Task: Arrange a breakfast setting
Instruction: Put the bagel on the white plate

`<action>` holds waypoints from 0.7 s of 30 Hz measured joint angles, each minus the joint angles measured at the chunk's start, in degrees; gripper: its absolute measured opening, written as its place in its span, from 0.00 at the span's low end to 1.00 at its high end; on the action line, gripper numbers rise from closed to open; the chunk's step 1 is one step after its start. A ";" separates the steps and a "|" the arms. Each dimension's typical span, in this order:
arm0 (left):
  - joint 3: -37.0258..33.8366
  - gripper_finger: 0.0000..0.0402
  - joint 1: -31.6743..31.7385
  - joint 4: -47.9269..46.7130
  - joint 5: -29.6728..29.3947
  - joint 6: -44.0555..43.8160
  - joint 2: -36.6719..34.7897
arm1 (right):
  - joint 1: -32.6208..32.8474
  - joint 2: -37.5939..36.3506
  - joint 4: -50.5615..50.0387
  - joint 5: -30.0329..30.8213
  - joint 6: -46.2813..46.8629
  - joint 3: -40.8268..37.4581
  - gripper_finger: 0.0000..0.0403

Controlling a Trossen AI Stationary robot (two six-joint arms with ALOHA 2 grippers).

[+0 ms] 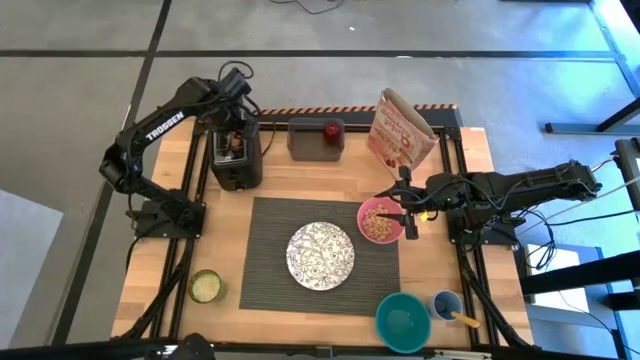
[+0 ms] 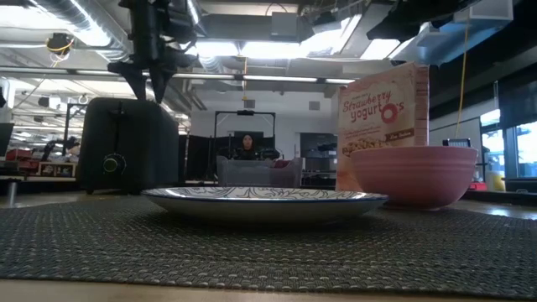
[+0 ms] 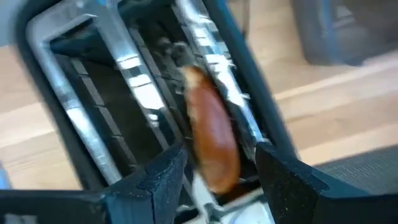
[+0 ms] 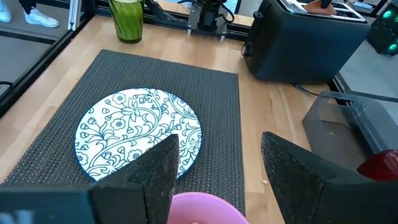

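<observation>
Mostly hidden in toaster slot: bagel; left pincer open astride, not gripping.

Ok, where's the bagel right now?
The bagel stands on edge in a slot of the black toaster at the table's back left, with the open left gripper straddling it from above.

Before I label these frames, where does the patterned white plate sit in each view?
High view: white plate with black floral pattern, centre of dark grey ribbed mat.
Low view: plate centre, seen edge-on.
Left wrist view: not in it.
Right wrist view: plate lower left.
Shared landmark: black toaster.
</observation>
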 joint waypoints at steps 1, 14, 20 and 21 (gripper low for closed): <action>0.00 0.48 0.21 -0.05 -0.42 -0.02 0.03 | 0.00 0.00 0.00 -0.02 0.00 0.00 0.54; 0.00 0.48 0.39 -0.89 -0.11 0.00 1.56 | 0.02 0.00 0.08 -0.02 0.02 0.00 0.54; 0.00 0.48 0.42 -0.87 -0.36 0.02 2.24 | 0.02 0.00 0.08 -0.15 0.02 0.00 0.54; 0.00 0.48 0.42 -0.88 -0.33 0.03 2.24 | 0.02 0.00 0.08 -0.21 0.02 0.00 0.54</action>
